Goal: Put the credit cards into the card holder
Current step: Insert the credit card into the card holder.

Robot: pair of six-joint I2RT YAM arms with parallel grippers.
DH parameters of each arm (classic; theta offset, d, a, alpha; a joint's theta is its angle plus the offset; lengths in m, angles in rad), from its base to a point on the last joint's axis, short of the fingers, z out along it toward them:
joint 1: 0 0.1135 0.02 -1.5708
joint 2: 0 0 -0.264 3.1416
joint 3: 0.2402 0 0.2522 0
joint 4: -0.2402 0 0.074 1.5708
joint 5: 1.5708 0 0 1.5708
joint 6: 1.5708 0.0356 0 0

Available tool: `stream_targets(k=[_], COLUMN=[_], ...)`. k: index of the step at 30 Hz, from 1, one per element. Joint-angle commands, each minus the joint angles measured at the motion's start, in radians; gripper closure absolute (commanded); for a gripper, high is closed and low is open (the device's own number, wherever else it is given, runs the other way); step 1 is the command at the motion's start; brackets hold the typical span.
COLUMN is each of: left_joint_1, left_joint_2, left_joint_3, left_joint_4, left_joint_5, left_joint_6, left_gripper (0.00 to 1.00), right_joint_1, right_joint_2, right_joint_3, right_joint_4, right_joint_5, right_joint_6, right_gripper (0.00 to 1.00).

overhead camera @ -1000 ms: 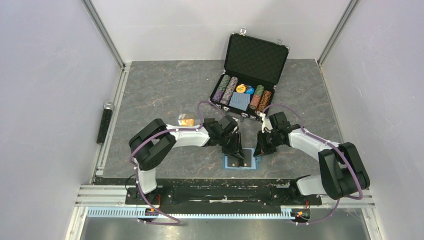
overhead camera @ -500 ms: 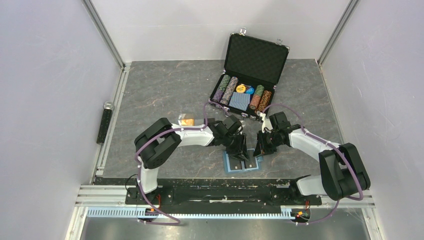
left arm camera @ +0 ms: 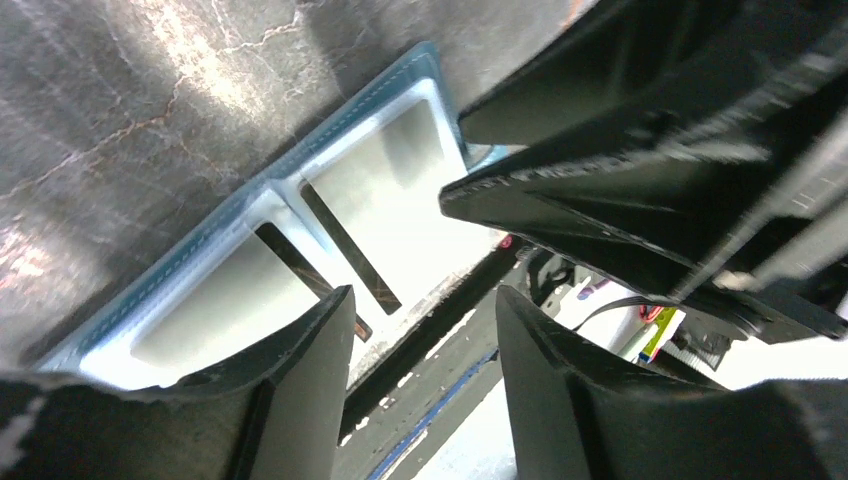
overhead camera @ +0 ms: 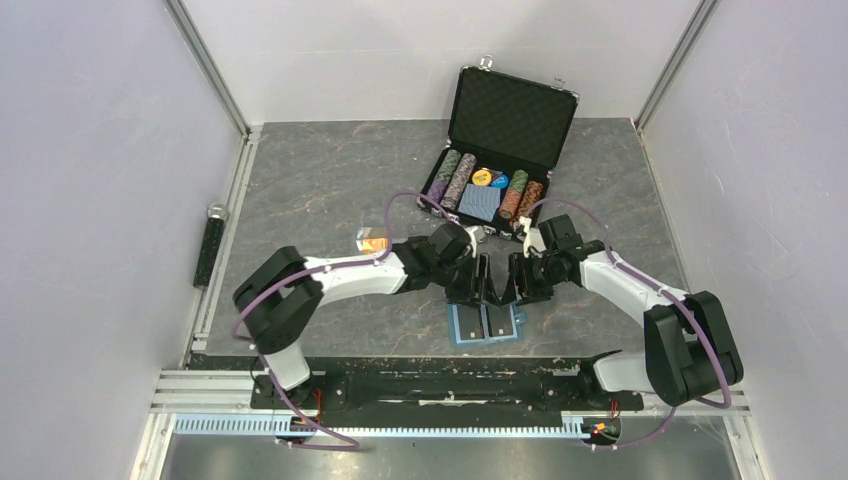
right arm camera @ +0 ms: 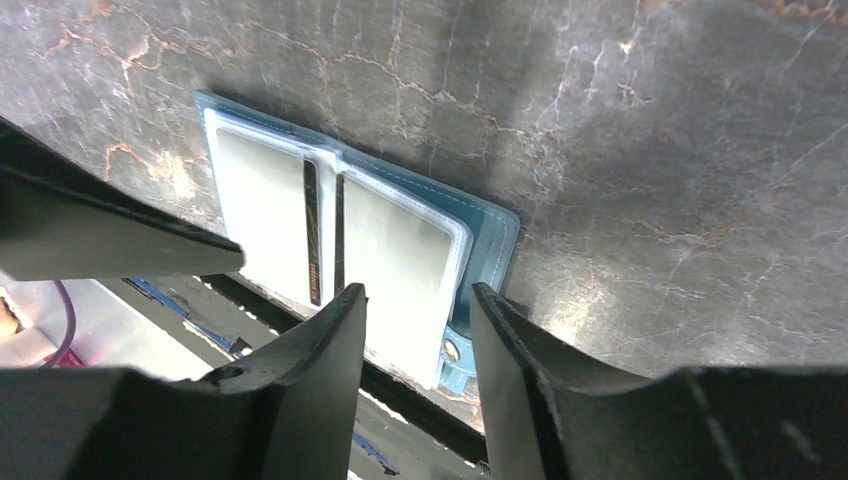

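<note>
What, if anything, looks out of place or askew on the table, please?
Nothing is spilled or damaged. The card holder lies open and slightly askew, and an orange-gold card lies well apart from it, farther left.

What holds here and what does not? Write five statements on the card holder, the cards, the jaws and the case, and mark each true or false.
1. The card holder lies opened out flat on the table. True.
2. The left arm's jaws are shut on a card. False: they stand open and hold nothing.
3. The orange-gold card is outside the card holder, beside the left arm. True.
4. The black case is closed. False: its lid stands open and poker chips show inside.
5. The right arm's jaws stand open above the card holder. True.
</note>
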Motion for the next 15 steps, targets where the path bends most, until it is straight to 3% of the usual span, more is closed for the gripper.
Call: stream_targets(k=[1, 6, 15], left_joint_1=[0.030, 0.068, 0.098], left_joint_2=[-0.131, -0.225, -0.357], left_joint_3=[-0.059, -0.159, -0.402], left_joint_4=[0.049, 0.087, 0.200], left_joint_5=[-0.068, -0.081, -0.112], left_joint_6=[0.038, -0.010, -0.156], left_gripper=[0.36, 0.36, 0.45], right_joint_1=[0.002, 0.006, 0.065], right_joint_2=[-0.027, -0.020, 0.007], right_joint_3=[0.077, 0.125, 0.188], right_joint_4=[-0.037, -0.058, -0.048], right_joint_5=[0.014, 0.008, -0.070], right_joint_6=[-0.022, -0.031, 0.013], right_gripper=[0.52, 0.52, 0.67])
